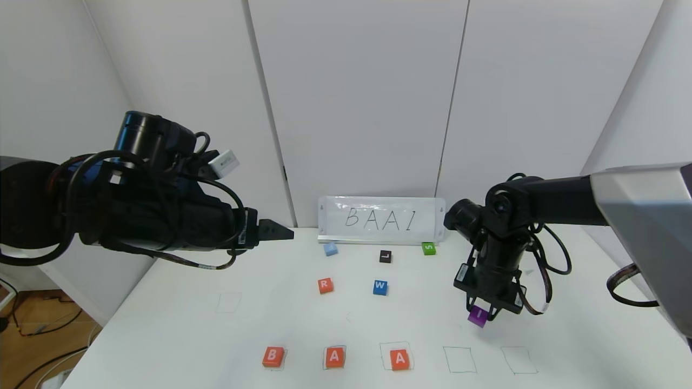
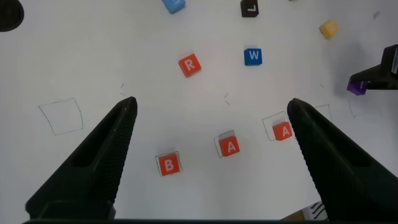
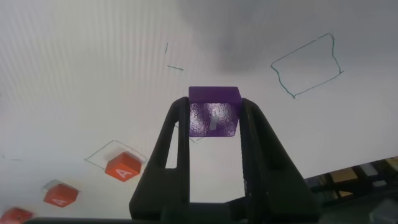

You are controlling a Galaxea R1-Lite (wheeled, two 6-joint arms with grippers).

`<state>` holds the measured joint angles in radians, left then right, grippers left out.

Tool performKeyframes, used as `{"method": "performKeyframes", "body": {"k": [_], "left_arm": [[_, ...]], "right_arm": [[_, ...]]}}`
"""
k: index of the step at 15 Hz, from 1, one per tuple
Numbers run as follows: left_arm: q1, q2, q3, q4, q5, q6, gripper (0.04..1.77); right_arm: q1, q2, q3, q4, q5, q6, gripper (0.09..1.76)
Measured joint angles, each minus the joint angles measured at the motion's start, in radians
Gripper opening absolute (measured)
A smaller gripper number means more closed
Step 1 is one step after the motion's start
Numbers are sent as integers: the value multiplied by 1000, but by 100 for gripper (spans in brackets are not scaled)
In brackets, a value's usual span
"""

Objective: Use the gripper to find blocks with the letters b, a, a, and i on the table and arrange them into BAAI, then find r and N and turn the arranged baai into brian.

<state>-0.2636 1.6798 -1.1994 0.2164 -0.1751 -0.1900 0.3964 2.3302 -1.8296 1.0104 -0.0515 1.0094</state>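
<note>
We judge the purple I block to be light, rigid and smooth-faced; a small flat square of this kind is best taken across two opposite side faces, letter face upward, and it may twist or slip if the pinch sits off-centre. It is a purple square with a white letter, partly masked by the fingers in the right wrist view.

The right gripper has its jaws closed on this block and holds it clear of the bench, near the row and just beyond the fourth drawn square, which is vacant.

In the near row, three orange-red blocks with white letters lie in or on their outlines: B, A and A. We judge the I placement to be the step in hand.

Farther back lies the orange-red R block, apart from the row, with a blue W block beside it. A card reading BAAI stands at the far edge.

The left gripper hangs idle above the left side of the bench, jaws spread wide and empty.
</note>
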Motion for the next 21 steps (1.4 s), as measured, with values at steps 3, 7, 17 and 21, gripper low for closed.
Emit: {"method": "performKeyframes", "body": {"k": [3,7,17,21], "left_arm": [[1,0,0,0,0,0,172],[3,1,-2,0,0,0,172],[3,14,-2,0,2,2,172],[3,17,-2,0,2,1,172]], "right_arm": [[13,-27,37,-13,-1,-74,54],[34,-44,98,-89,-2,-141,54],[63,-185,505,-511,11,-412,54],[103,-216,547,-514,8,-470,54]]}}
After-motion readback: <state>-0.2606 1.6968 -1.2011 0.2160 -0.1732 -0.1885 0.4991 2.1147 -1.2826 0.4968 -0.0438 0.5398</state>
